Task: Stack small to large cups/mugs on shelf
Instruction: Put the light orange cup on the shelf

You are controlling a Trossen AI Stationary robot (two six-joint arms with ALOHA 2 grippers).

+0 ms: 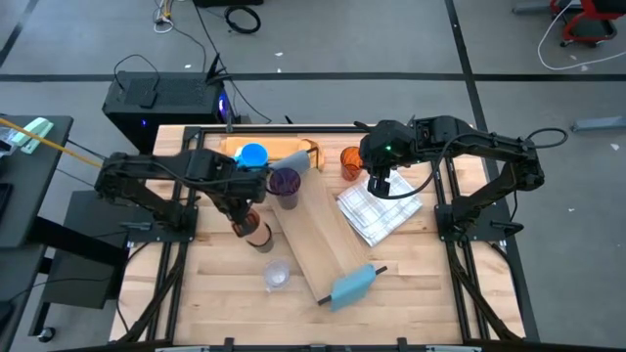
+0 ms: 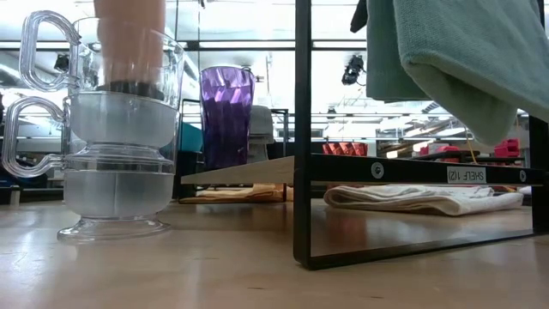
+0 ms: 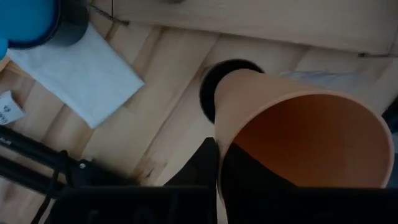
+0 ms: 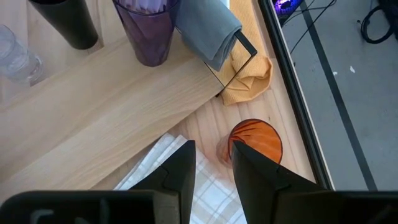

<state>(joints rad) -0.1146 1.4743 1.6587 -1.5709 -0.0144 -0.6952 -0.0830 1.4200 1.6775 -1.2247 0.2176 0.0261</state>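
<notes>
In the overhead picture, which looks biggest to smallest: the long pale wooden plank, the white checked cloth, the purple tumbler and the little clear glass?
1. Long pale wooden plank
2. White checked cloth
3. Purple tumbler
4. Small clear glass

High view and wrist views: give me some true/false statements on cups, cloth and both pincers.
1. The purple tumbler stands upright on the shelf. True.
2. The right pincer is shut on the ribbed orange cup. False: it is open above the cup, which stands on the table.
3. The left pincer holds a pale orange cup over a black cup. True.
4. The checked cloth lies on the shelf. False: it lies on the table beside it.
</notes>
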